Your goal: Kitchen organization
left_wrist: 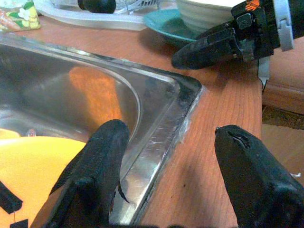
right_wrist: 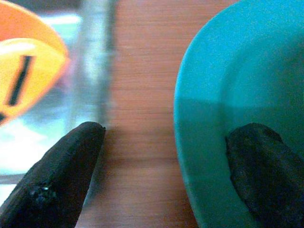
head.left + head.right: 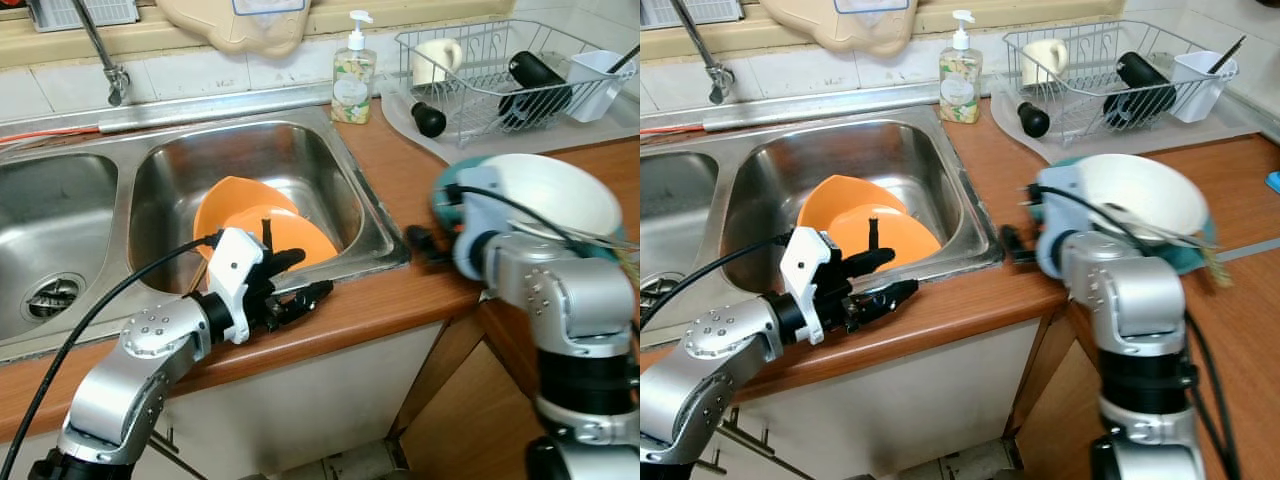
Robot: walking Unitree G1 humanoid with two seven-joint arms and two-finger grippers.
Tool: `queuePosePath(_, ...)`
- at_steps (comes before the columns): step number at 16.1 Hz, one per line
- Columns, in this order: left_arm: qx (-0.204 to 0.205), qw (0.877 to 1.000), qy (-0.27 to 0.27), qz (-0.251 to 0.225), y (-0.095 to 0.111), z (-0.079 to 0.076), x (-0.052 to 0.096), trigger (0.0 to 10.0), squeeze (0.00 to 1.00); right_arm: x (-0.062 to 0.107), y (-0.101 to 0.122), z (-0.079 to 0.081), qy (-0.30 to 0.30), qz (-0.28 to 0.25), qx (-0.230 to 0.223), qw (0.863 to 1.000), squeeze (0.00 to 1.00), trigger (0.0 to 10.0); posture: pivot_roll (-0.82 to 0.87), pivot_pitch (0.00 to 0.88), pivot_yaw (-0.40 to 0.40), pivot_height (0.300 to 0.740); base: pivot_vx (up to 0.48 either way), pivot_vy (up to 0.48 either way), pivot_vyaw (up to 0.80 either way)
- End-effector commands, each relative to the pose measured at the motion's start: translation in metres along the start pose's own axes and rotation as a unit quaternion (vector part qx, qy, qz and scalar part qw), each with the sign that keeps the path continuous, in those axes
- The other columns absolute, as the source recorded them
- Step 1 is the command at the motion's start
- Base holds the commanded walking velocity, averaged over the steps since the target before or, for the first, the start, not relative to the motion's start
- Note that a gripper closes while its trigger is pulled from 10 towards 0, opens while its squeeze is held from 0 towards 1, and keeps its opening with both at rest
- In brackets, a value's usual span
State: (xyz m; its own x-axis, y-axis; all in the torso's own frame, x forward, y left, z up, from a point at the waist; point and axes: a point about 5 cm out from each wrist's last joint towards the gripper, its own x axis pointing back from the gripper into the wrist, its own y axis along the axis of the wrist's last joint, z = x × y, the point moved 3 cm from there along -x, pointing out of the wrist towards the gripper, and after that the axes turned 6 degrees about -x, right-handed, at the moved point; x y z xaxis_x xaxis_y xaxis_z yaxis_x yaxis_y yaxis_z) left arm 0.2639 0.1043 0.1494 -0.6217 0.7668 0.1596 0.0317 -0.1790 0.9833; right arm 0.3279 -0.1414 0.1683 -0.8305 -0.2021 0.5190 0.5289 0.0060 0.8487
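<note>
Teal plate (image 2: 237,118) lay on the counter (image 3: 400,190) right of the sink (image 3: 370,225), under a white bowl (image 3: 560,190). Right gripper (image 2: 156,166) straddled its rim, fingers apart. Left gripper (image 1: 171,175) gaped over the sink edge. Lifting risks toppling the bowl.

The left arm reaches forward with a bent elbow, and its white wrist is turned toward the right. The left gripper (image 3: 300,280) has its two black fingers (image 1: 95,166) spread apart, with nothing between them. The right arm is bent upward, and its forearm points to the left. The right gripper (image 3: 428,245) also holds its fingers (image 2: 57,166) parted.
</note>
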Motion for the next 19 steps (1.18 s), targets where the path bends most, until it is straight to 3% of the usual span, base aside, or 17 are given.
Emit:
queuePosePath(1, -0.007, 1.0, 0.0, 0.002, 0.002, 0.0, 0.002, 10.0, 0.0, -0.001, -0.01, 0.015, 0.036, 0.022, 0.002, 0.999, 0.0, 10.0, -0.17, 0.0, 0.052, 0.74, 0.0, 0.0, 0.0)
queuePosePath(4, -0.009, 1.0, 0.002, 0.003, 0.002, 0.001, 0.003, 10.0, 0.0, 0.0, -0.008, 0.038, 0.085, 0.011, 0.014, 0.996, 0.0, 10.0, -0.17, 0.0, 0.055, 0.74, 0.0, 0.0, 0.0)
queuePosePath(9, -0.014, 1.0, 0.02, 0.002, 0.005, 0.008, 0.004, 10.0, 0.0, 0.0, -0.008, 0.06, 0.138, 0.005, 0.035, 0.99, 0.0, 10.0, -0.16, 0.0, 0.058, 0.74, 0.0, 0.0, 0.0)
queuePosePath(12, -0.019, 0.999, 0.048, -0.005, 0.008, 0.016, 0.002, 10.0, 0.0, 0.004, 0.004, 0.069, 0.173, -0.055, 0.064, 0.981, 0.0, 10.0, -0.16, 0.0, 0.066, 0.74, 0.0, 0.0, 0.0)
queuePosePath(16, -0.017, 0.999, 0.041, -0.006, 0.007, 0.014, -0.002, 10.0, 0.0, 0.019, 0.026, 0.066, 0.2, -0.129, 0.078, 0.968, 0.0, 10.0, -0.17, 0.0, 0.074, 0.74, 0.0, 0.0, 0.0)
queuePosePath(19, -0.014, 0.999, 0.039, -0.012, 0.009, 0.012, -0.004, 10.0, 0.0, 0.036, 0.063, 0.046, 0.174, -0.24, 0.035, 0.955, 0.0, 10.0, -0.17, 0.0, 0.076, 0.74, 0.0, 0.0, 0.0)
